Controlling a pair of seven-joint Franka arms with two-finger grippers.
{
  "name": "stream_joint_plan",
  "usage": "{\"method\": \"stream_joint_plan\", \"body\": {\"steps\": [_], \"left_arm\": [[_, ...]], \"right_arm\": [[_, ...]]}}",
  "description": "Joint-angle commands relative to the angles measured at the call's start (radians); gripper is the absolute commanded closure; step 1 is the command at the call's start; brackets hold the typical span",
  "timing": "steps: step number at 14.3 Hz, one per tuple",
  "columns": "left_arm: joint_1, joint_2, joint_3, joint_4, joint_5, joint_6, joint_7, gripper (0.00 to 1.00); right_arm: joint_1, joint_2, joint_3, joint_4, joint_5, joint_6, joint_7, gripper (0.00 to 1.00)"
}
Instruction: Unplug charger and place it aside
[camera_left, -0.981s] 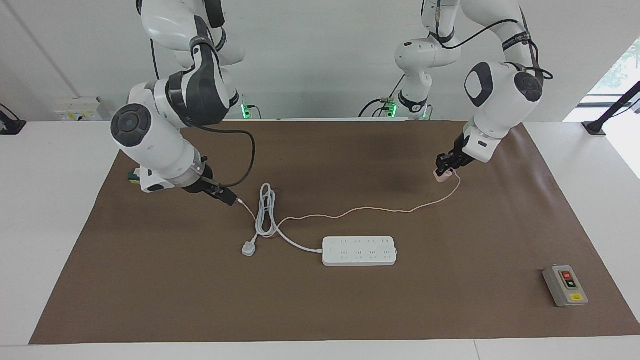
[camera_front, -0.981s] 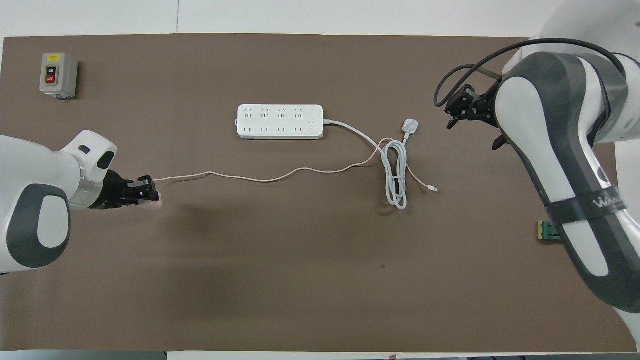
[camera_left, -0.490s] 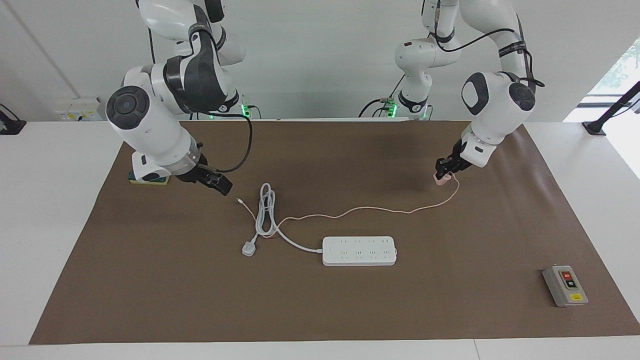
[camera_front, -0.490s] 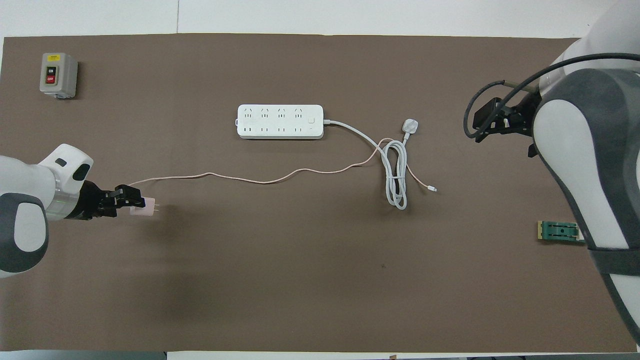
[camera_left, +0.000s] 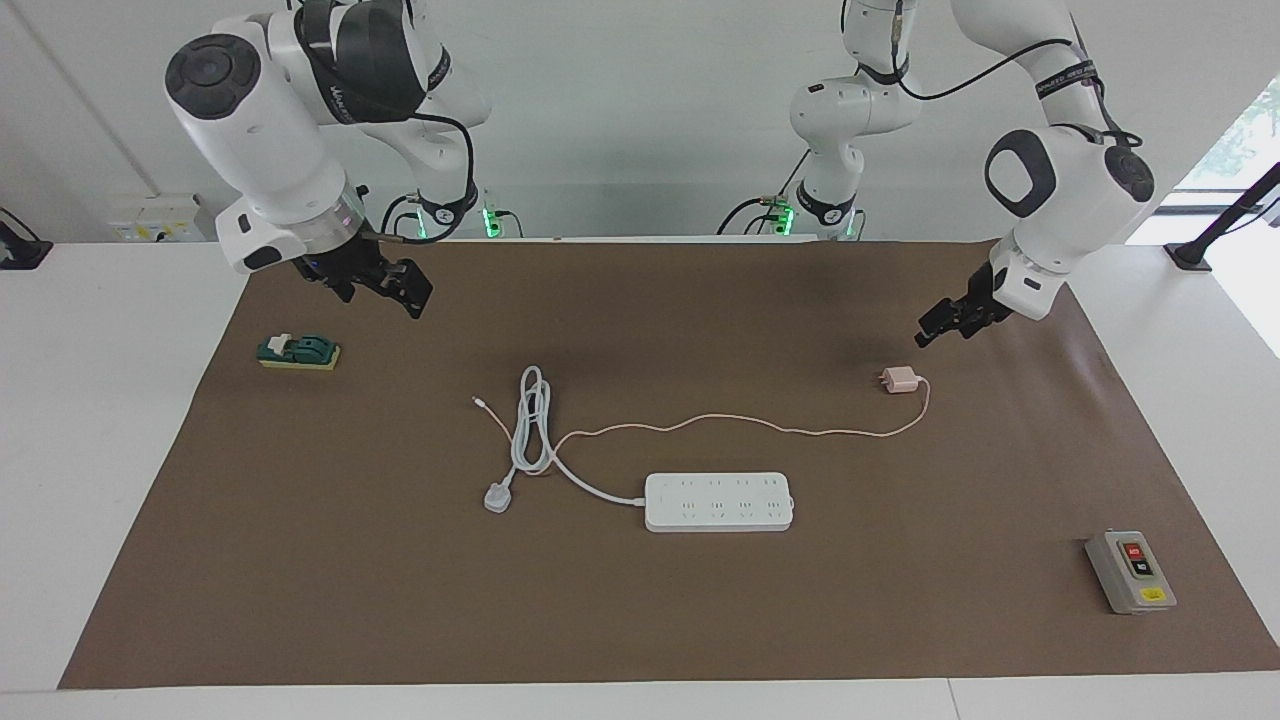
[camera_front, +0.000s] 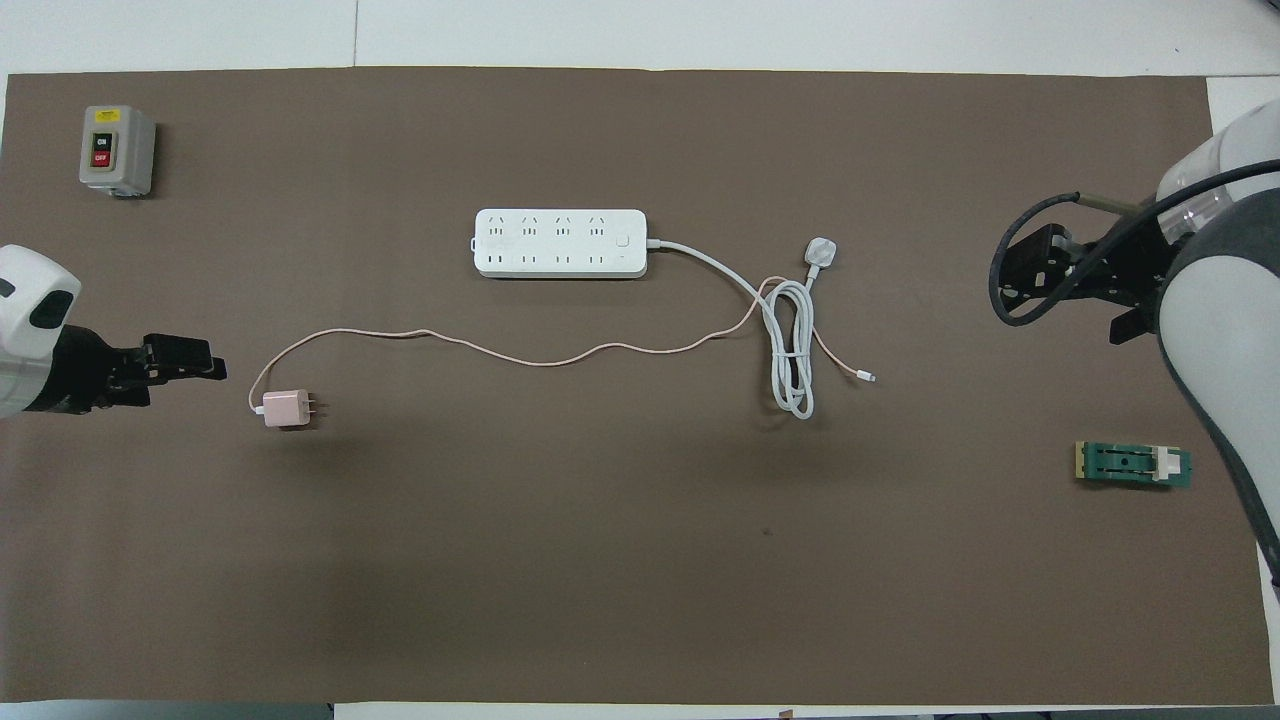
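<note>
Fingers: left gripper (camera_left: 932, 327) spread, empty — right gripper (camera_left: 405, 290) empty, cannot tell whether spread.
Charger (camera_front: 283, 409): prongs plain only overhead.
Switch box (camera_front: 116, 150): "ON", "OFF".

one charger (camera_left: 902, 380), one power strip (camera_left: 719, 501), one switch box (camera_left: 1130, 572), one knife switch (camera_left: 298, 352)

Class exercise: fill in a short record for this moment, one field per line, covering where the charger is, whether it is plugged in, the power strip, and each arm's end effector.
charger: lying on the mat, toward the left arm's end
plugged in: no, prongs bare, apart from the power strip
left end effector: open, empty, raised beside the charger
right end effector: empty, raised, waiting near the green switch
</note>
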Motion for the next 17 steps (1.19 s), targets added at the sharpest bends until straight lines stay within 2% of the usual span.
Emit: {"method": "stream_joint_plan", "body": {"steps": [1,3,5,7,10,14,17], "left_arm": [[-0.011,-0.008,0.004,0.112,0.036,-0.051,-0.002,0.0],[-0.023,-0.008,0.005,0.198,0.047,-0.072,-0.006,0.0],[-0.031,-0.001,0.002,0.318,0.131,-0.144,-0.006,0.0],[-0.066,0.004,0.002,0.399,0.215,-0.252,-0.011,0.0],[-0.112,0.018,0.002,0.438,0.243,-0.31,-0.011,0.0],[-0.121,0.111,-0.019,0.563,0.234,-0.46,-0.022,0.0],[-0.121,0.105,-0.033,0.562,0.218,-0.46,-0.025,0.0]], "right_arm": [[-0.019,-0.035,0.023,-0.03,-0.01,0.009,-0.03,0.0],[-0.021,-0.036,0.019,-0.03,-0.008,0.018,-0.074,0.0],[-0.034,-0.036,0.014,-0.03,-0.016,0.015,-0.249,0.0],[-0.039,-0.058,0.011,-0.042,-0.016,0.013,-0.283,0.0],[-0.05,-0.095,0.011,-0.061,-0.016,-0.019,-0.289,0.0],[-0.064,-0.098,0.011,-0.058,-0.027,-0.024,-0.295,0.0],[-0.065,-0.101,0.011,-0.058,-0.028,-0.024,-0.309,0.0]]}}
